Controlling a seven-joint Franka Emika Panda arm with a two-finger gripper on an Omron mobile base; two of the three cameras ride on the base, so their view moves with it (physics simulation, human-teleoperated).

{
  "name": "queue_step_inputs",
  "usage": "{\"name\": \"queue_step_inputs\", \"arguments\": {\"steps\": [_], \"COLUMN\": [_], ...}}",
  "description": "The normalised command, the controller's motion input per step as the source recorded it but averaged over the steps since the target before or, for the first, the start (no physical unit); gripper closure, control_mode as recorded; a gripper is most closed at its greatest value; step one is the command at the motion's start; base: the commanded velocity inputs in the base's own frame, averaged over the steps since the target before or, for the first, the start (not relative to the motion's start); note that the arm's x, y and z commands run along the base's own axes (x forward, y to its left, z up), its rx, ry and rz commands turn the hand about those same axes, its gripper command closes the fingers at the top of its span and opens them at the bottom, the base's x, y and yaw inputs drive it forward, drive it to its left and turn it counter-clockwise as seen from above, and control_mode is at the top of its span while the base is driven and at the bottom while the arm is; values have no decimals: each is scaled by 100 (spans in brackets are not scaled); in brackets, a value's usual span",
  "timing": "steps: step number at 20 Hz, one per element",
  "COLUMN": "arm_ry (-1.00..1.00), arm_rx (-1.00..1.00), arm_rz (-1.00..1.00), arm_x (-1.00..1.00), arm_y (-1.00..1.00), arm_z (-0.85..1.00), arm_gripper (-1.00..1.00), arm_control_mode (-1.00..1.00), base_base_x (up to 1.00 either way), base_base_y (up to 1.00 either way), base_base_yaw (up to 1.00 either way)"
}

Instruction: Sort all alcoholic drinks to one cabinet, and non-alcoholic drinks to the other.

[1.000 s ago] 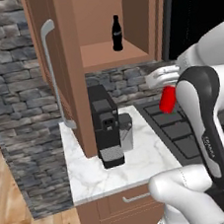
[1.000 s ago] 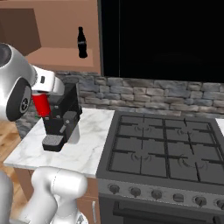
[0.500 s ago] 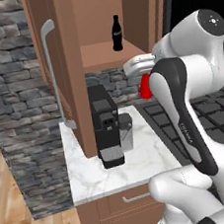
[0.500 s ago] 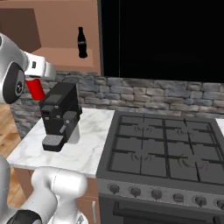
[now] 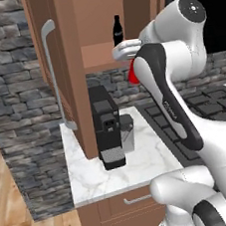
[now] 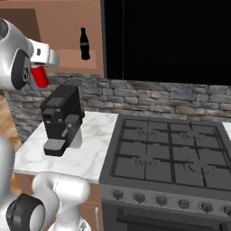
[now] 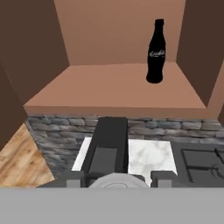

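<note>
One red can (image 6: 40, 76) clamped in the gripper (image 6: 44, 67), raised just below the front edge of the open cabinet (image 7: 118, 94) shelf, above the black coffee machine (image 6: 61, 118) on the marble counter (image 5: 141, 161). Black cola bottle (image 7: 156, 51) upright at the shelf's back right.

Even, flat rendered light across all three views — we find no clear single source. We note soft shading inside the open cabinet (image 7: 122, 83), its side walls darker than its shelf. Above the stove (image 6: 171, 158) a black panel (image 6: 180, 40) reads pure dark. No glare, no motion blur; textures look coarse and slightly soft — edges undistorted.
</note>
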Motion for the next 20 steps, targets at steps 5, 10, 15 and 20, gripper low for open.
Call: {"name": "queue_step_inputs", "arguments": {"steps": [5, 10, 15, 20], "arm_ry": [-4, -4, -8, -12], "arm_rx": [0, 0, -1, -1], "arm_rz": [0, 0, 0, 0], "arm_x": [38, 43, 47, 43], "arm_y": [19, 15, 16, 0], "arm_z": [36, 13, 0, -1], "arm_gripper": [100, 100, 100, 100], "arm_control_mode": [-100, -100, -100, -100], "base_base_x": [0, 0, 0, 0], "base_base_y": [0, 0, 0, 0], "base_base_yaw": [0, 0, 0, 0]}}
